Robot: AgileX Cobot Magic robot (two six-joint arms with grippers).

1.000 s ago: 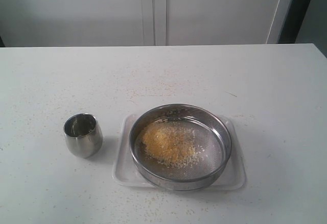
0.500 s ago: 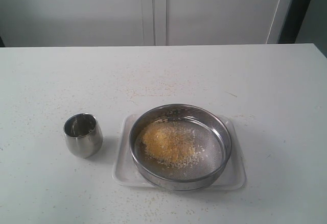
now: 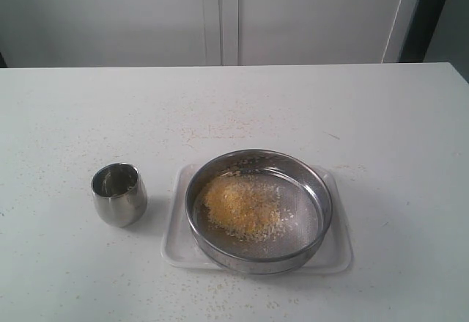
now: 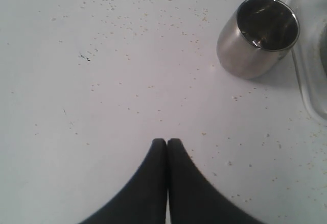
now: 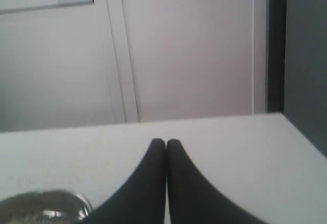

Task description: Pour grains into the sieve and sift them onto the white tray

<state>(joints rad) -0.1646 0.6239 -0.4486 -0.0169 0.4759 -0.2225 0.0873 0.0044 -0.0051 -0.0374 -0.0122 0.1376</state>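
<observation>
In the exterior view, the sieve (image 3: 258,210) sits inside the white tray (image 3: 174,223) near the front of the white table (image 3: 352,109). The grains (image 3: 242,206) lie heaped on the left half of its mesh, yellow in the middle with whitish rice at the fringe. The steel cup (image 3: 119,194) stands upright just beside the tray's left edge and looks empty, so pouring seems done and sifting is the step to do. Neither arm shows here, and stray grains dot the tabletop. In the left wrist view, the left gripper (image 4: 167,143) hangs over bare table with its jaws pressed together and nothing between them. The cup and a corner of the tray are near but apart from it. In the right wrist view, the right gripper (image 5: 165,143) is likewise pinched together and empty, looking toward the cabinet doors (image 5: 189,50), with only a bit of the sieve's rim in view. To sift well, the jaws should part first and clamp the rim squarely. Lift the sieve only slightly, keep it level, and shake in short sideways strokes that stay within the tray's rim so the fine granules fall onto the white surface rather than the table.
</observation>
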